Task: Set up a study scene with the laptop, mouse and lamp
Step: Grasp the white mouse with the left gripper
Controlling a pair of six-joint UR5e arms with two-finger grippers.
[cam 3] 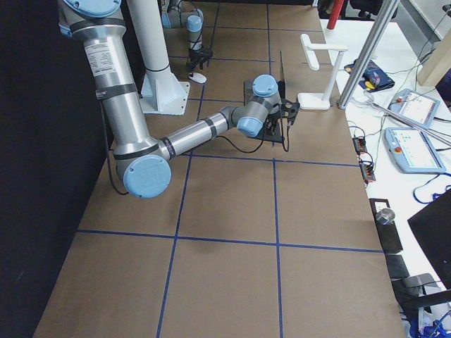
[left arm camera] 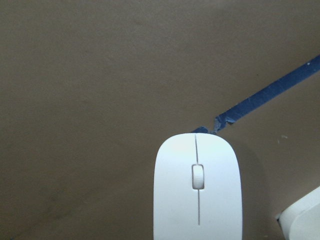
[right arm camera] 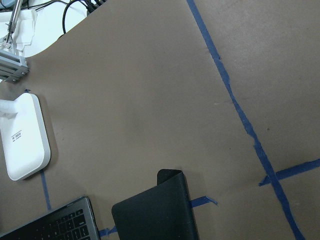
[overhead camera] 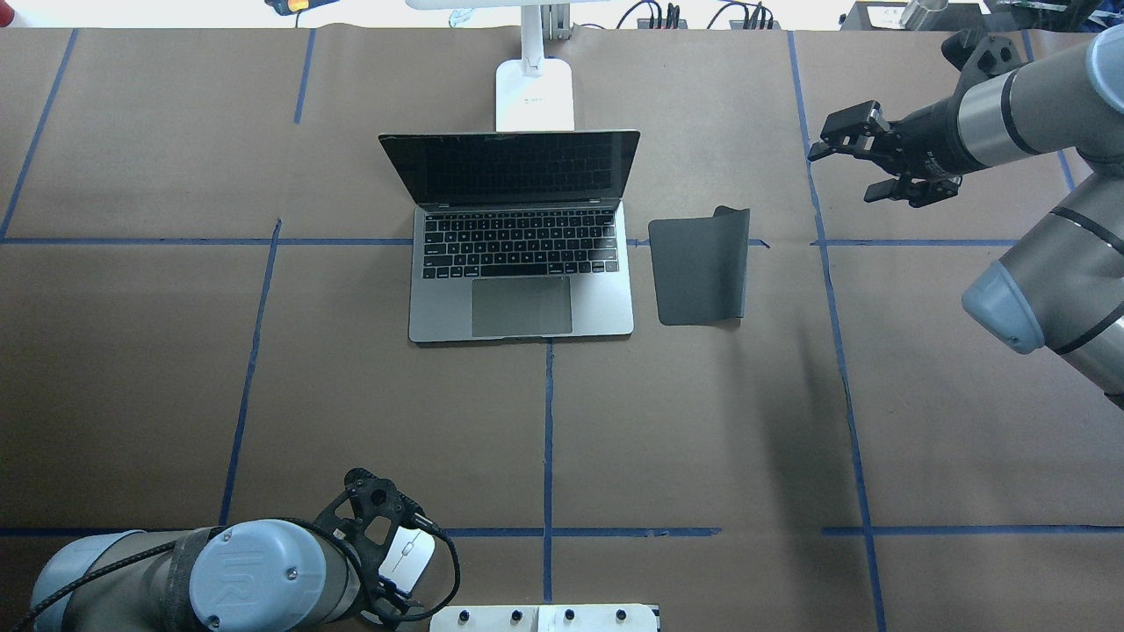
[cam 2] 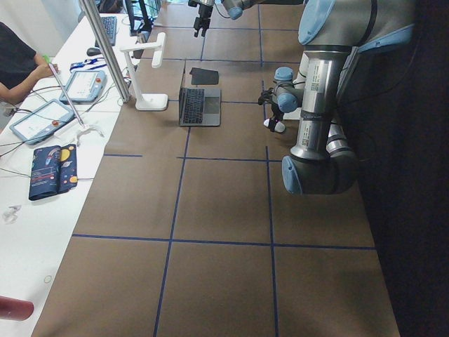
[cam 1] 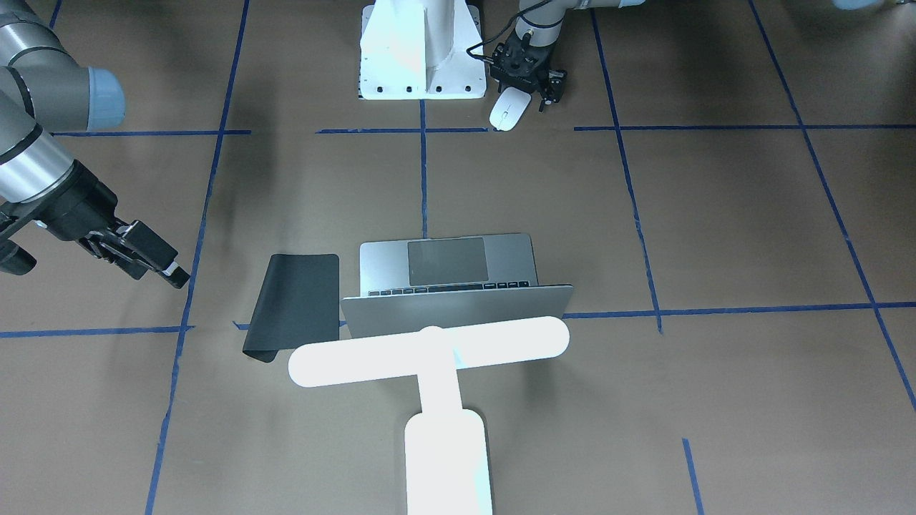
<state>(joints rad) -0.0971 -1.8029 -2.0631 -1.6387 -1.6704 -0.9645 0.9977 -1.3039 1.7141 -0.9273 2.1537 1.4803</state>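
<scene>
The laptop (cam 1: 447,268) (overhead camera: 522,263) stands open at mid-table, its screen dark. The glowing lamp (cam 1: 429,350) stands just behind it, and its base (overhead camera: 534,96) shows in the overhead view. The white mouse (cam 1: 509,109) (overhead camera: 411,553) (left arm camera: 197,190) lies flat on the table by the robot's base. My left gripper (cam 1: 528,84) (overhead camera: 386,549) hangs over the mouse's rear end and looks open, its fingers wider apart than the mouse. My right gripper (overhead camera: 856,162) (cam 1: 168,272) is open and empty, in the air to the right of the black mat.
A black mat (overhead camera: 700,268) (cam 1: 293,304) (right arm camera: 155,215) lies to the right of the laptop, its far corner curled up. The white flared pedestal (cam 1: 422,50) stands next to the mouse. Blue tape lines cross the brown table. Operator desks with tablets run along the far edge.
</scene>
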